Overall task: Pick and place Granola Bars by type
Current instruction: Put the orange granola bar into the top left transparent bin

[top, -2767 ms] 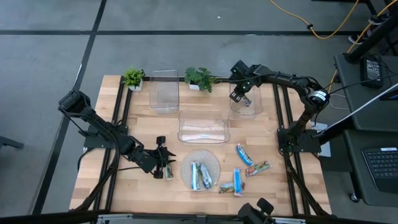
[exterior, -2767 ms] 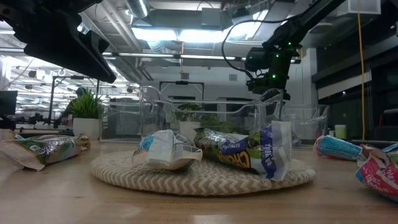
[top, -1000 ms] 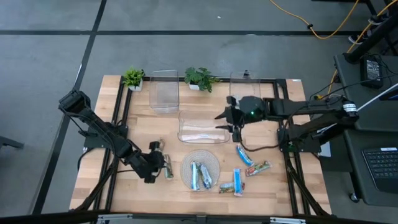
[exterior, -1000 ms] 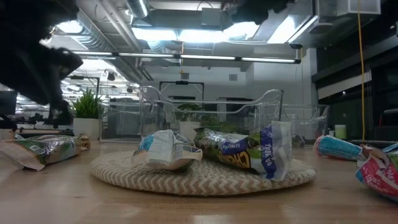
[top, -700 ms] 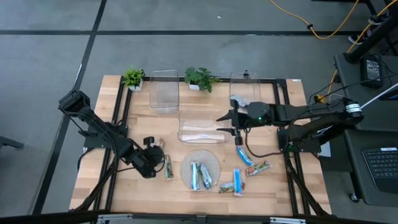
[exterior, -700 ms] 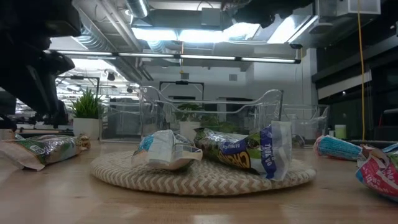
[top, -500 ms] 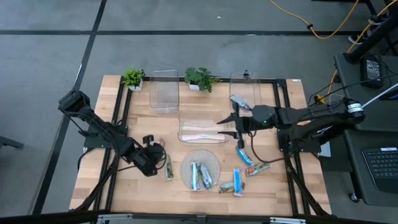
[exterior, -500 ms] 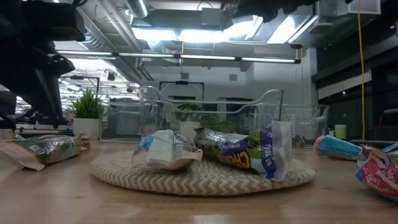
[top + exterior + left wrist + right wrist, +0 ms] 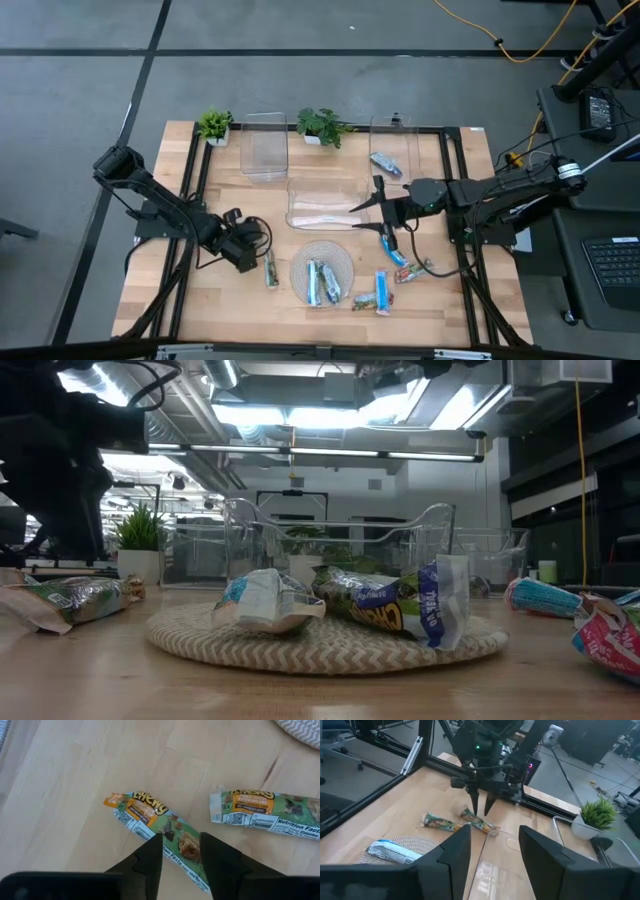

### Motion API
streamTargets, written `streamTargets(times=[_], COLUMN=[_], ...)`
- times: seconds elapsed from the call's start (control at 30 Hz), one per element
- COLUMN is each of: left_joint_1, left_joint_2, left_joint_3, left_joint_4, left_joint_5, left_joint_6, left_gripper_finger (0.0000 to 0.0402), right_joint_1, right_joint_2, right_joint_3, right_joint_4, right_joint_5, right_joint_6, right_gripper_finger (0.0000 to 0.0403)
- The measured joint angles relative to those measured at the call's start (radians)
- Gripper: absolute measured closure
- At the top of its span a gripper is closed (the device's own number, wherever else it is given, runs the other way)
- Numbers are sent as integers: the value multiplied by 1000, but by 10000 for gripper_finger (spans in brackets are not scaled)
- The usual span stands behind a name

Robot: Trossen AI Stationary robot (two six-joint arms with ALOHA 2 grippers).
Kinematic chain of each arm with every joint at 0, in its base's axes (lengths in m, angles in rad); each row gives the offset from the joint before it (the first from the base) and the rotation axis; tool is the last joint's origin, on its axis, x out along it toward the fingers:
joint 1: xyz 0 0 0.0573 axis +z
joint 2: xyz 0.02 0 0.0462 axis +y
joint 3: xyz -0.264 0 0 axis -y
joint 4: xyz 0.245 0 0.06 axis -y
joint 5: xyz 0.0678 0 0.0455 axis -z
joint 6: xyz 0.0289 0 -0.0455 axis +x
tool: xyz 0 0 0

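I have spread my left gripper [image 9: 181,851] above a green bar [image 9: 155,822] near the desk's left edge, ready to grasp it; my right gripper [image 9: 385,212] hangs spread, empty, mid-desk.

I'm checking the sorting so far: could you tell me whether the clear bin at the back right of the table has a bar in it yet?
Yes. The back-right clear bin holds one bright blue bar, lying flat inside its walls.
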Motion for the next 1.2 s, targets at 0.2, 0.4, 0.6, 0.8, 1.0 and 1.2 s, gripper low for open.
streamTargets(times=[0.2,0.4,0.6,0.8,1.0,1.2], left_joint_1=[1,1,1,1,1,1], left_joint_2=[0,0,4,4,4,4], left_joint_3=[0,-5,-52,-89,-123,-177], left_joint_4=[1,13,61,117,178,279], left_joint_5=[2,24,22,12,3,2], left_joint_6=[-9,-54,-87,-88,-89,-88], left_gripper_finger=[224,176,151,148,148,148], right_joint_1=[0,0,0,0,0,0], right_joint_2=[0,0,0,0,0,0], right_joint_3=[0,0,0,0,0,0], right_joint_4=[17,20,19,19,19,18], right_joint_5=[0,3,2,2,2,2], right_joint_6=[0,7,8,8,8,12], right_gripper_finger=[234,234,234,234,234,234])
